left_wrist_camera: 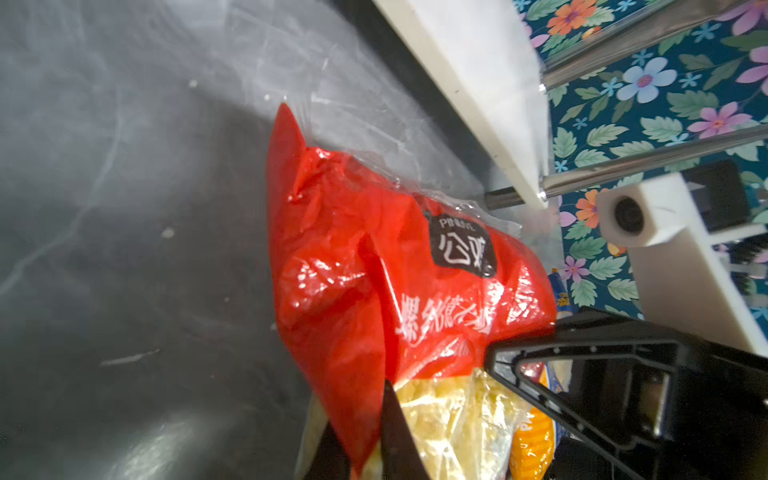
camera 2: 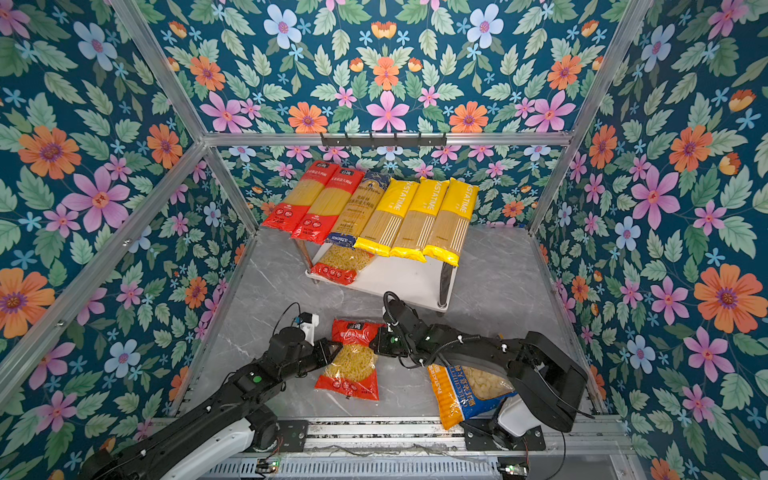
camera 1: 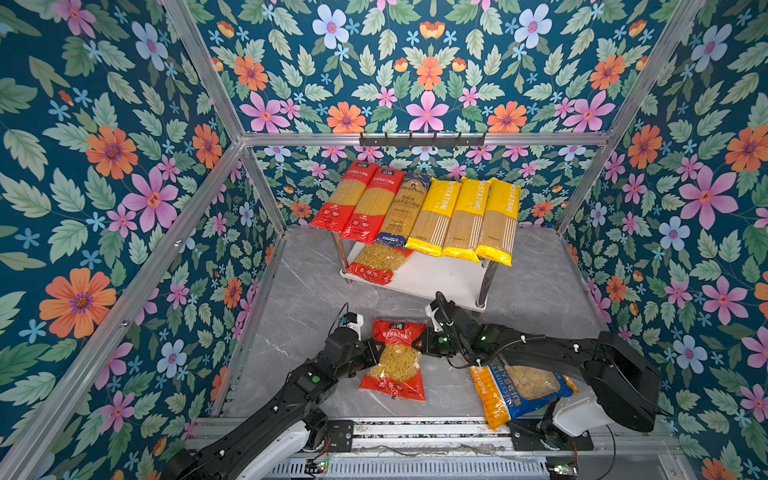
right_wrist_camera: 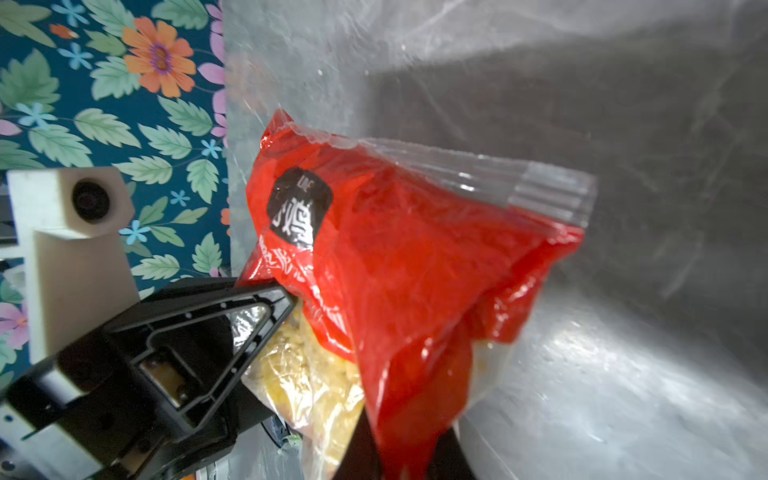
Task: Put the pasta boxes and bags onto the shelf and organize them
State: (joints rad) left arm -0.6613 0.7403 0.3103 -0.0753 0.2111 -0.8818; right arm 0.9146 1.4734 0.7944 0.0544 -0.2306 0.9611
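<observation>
Evidently red macaroni bag (camera 1: pixel 395 362) lies clamped between left gripper (camera 1: pixel 375 348) and right gripper (camera 1: pixel 419 343).

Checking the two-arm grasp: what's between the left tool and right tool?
The red macaroni bag, pinched at its waist by the left tool and right tool; clear in both top views.

Top views look down from high toward the shelf (camera 1: pixel 440 278); wrist cams sit right up close on the same red macaroni bag (left_wrist_camera: pixel 353 270), opposite sides
</observation>
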